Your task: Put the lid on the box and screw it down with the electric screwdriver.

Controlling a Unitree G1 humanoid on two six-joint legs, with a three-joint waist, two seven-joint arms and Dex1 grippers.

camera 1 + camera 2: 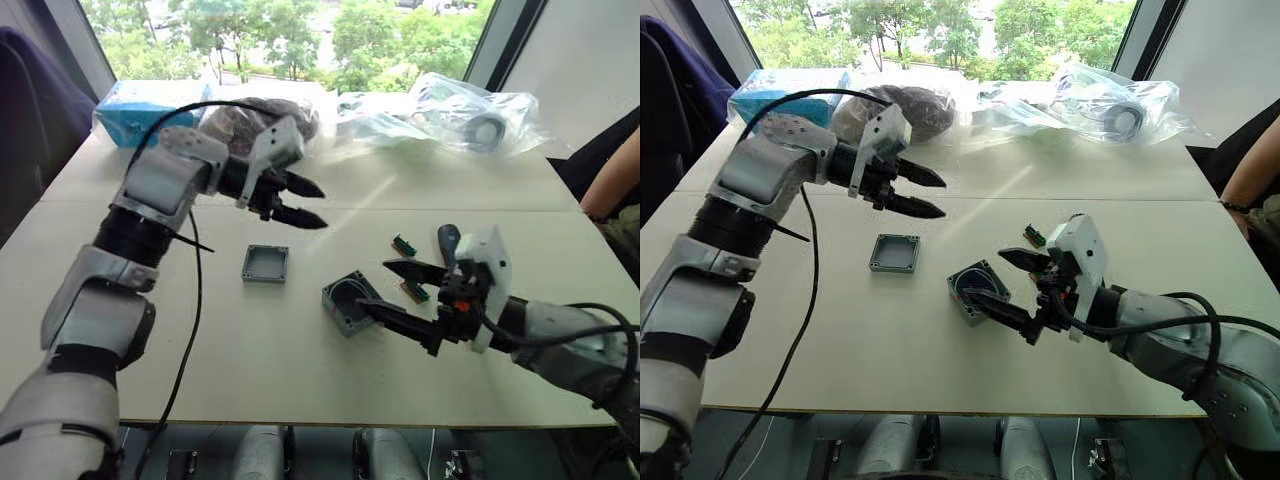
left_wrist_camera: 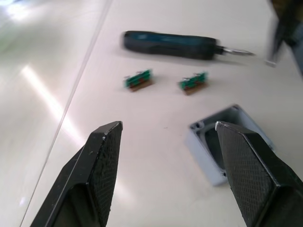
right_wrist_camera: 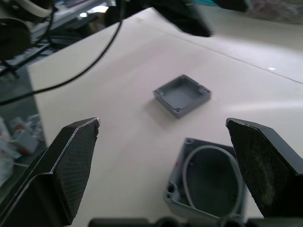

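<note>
Mid-desk, the lid (image 1: 265,263) lies beside the box (image 1: 348,302); both grippers gape empty. Next: grasp lid, seat it.

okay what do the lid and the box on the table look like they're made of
Lid: matte grey, moulded corners with screw holes, probably plastic, possibly cast metal.
Box: same matte grey with thick walls and a pale seal ring inside the rim; likely the same material.

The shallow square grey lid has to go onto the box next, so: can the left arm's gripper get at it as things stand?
Probably yes. The shallow square grey lid lies alone on bare table, hollow side up, and the left gripper hangs open above and just beyond it. The deep grey box and right gripper sit off to the side.
</note>
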